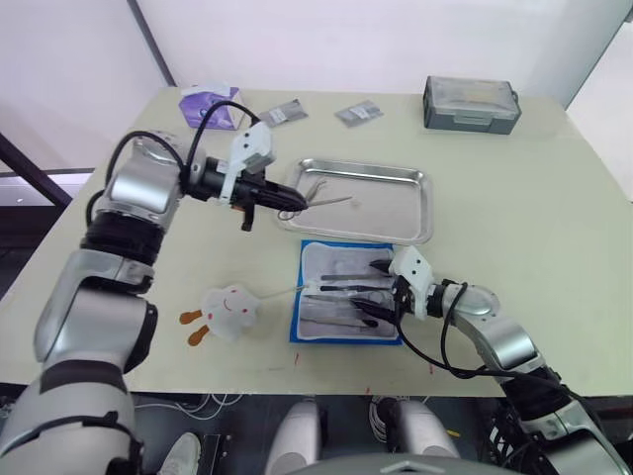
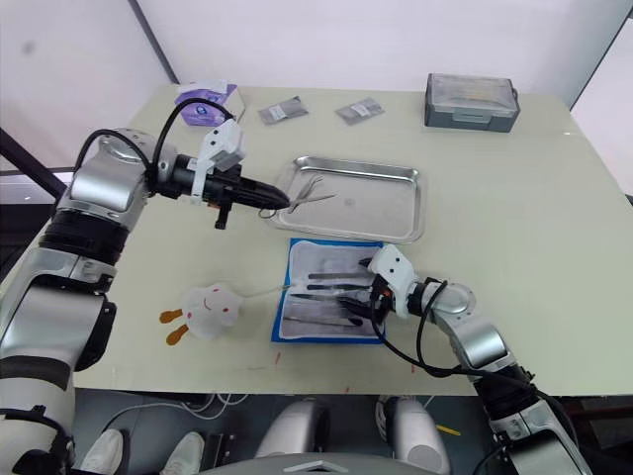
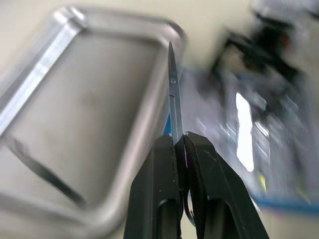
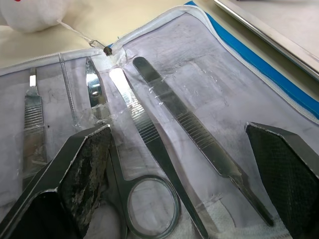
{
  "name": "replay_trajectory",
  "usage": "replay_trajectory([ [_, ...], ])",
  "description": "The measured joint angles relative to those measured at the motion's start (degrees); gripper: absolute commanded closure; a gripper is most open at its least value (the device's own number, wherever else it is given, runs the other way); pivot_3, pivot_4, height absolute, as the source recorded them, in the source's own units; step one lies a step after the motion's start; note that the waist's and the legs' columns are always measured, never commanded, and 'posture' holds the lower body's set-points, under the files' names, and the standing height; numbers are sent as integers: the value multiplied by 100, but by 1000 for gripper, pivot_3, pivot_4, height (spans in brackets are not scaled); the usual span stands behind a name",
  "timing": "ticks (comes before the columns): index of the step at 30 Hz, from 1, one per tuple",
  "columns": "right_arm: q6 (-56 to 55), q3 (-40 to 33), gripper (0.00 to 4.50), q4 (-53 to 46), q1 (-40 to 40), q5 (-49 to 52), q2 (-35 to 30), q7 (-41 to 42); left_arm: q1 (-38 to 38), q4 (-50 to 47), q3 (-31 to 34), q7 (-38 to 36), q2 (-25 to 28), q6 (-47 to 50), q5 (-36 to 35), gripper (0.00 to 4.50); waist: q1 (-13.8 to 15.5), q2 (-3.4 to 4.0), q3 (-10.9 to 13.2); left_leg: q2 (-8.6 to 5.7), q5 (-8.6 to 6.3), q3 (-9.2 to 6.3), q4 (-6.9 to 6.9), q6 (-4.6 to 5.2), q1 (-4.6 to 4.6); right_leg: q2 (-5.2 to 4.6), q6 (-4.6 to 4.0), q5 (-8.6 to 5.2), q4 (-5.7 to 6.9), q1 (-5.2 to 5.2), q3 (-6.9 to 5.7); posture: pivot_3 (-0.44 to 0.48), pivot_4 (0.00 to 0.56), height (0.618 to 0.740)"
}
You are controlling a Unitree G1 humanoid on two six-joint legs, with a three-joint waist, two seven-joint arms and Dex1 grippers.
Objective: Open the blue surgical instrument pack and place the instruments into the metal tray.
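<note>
The blue surgical instrument pack (image 1: 346,244) lies open and flat near the table's front, with several instruments (image 4: 149,134) in its clear pockets. My right gripper (image 1: 382,294) hovers low over the pack's right part, open wide, with tweezers (image 4: 199,134) and a ring handle (image 4: 152,206) between its fingers. My left gripper (image 1: 287,201) is shut on slim scissors (image 3: 173,94), held over the left end of the metal tray (image 1: 415,213). One thin instrument (image 2: 312,186) lies inside the tray near that end.
A white plush toy (image 1: 229,305) with orange feet lies left of the pack, tied to its zipper by a string. At the back stand a grey lidded box (image 1: 471,103), a purple-white tissue box (image 1: 208,104) and two small packets (image 1: 285,113).
</note>
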Motion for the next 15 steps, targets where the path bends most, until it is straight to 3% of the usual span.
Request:
replay_trajectory([
  [1, 1, -14, 0, 2, 4, 0, -26, 0, 1, -28, 436, 920, -451, 422, 18, 4464, 10, 3, 1, -1, 0, -5, -1, 0, 3, -1, 0, 0, 2, 1, -1, 0, 150, 738],
  [2, 2, -13, 0, 5, 2, -1, -25, -7, 15, -73, 591, 1394, -668, 639, 37, 4464, 15, -3, -2, -1, 0, -10, 3, 0, 2, -1, 0, 0, 2, 3, -4, 0, 150, 738],
  [7, 1, -3, 0, 4, -3, -1, -22, -3, 202, -496, 962, 3210, -1460, 1742, 277, 4464, 13, -2, -2, -2, 0, -7, 2, 0, 3, -3, 0, 1, 4, 2, 1, 0, 150, 738],
  [15, 1, -9, 0, 3, 5, -1, -23, -8, 250, -182, 1526, 5218, -2327, 2559, 669, 4464, 23, -2, -3, -5, 0, -8, 2, -1, 4, -5, 0, 1, 3, 3, 0, 0, 150, 738],
])
